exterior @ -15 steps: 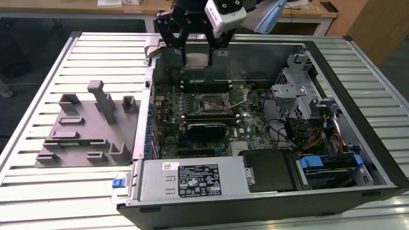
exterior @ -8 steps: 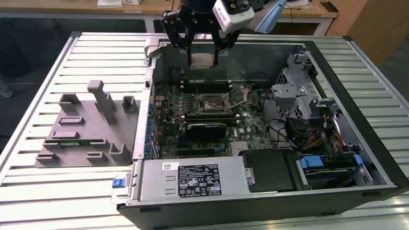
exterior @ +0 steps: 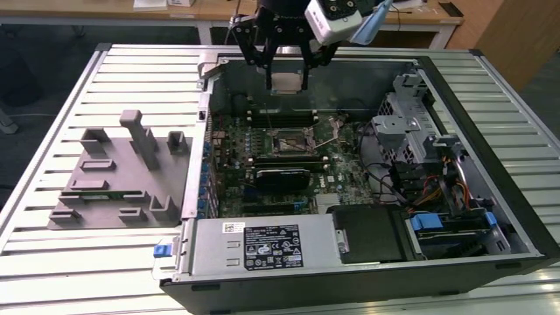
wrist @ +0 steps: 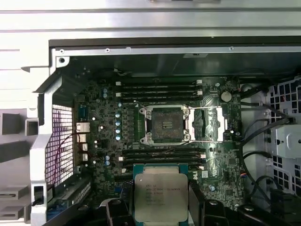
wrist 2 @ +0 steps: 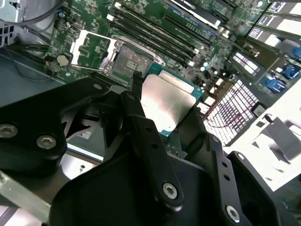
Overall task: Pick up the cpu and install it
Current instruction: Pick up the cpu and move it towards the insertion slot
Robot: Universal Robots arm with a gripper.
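Exterior view, pincer (exterior: 287, 76) clamped on the cpu (exterior: 287, 83), held in the air above the far part of the open computer case (exterior: 368, 281), socket (exterior: 292, 141) nearer on the motherboard, second wrist view, cpu (wrist 2: 167, 101) between black fingers (wrist 2: 146, 136), first wrist view, cpu (wrist: 161, 195) apart from the open socket (wrist: 167, 124)

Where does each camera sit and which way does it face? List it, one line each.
Exterior view: off the arm, high, looking down into the open computer case; the gripper holds the cpu above it.
First wrist view: on the arm, facing down at the socket past the cpu.
Second wrist view: on the arm, looking obliquely along the gripper links.
Shared: both wrist views show cpu and socket.
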